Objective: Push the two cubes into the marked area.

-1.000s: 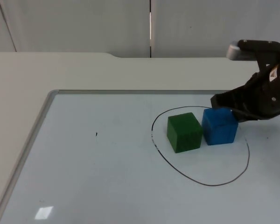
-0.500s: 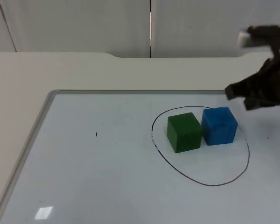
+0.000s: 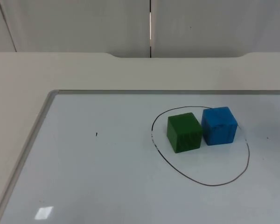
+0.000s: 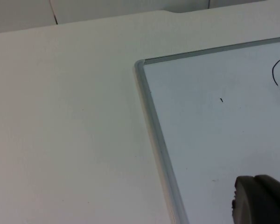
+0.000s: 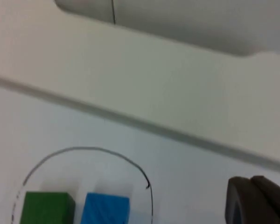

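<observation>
A green cube and a blue cube stand side by side, with a small gap between them, on the whiteboard. Both lie inside the black hand-drawn loop, the blue one close to the loop's far edge. In the right wrist view the green cube, the blue cube and the loop's line lie well to the left of my right gripper, which hangs raised and apart from them. My left gripper waits raised, well short of the whiteboard's far left corner, away from the cubes.
The whiteboard's metal rim runs along the left and far sides, and is seen close up as the rim in the left wrist view. A small black mark sits on the board left of the loop. Beige table surrounds the board.
My right arm, which stood just behind the blue cube, has lifted and pulled back to the right, out of the top view. The cubes have stayed in place.
</observation>
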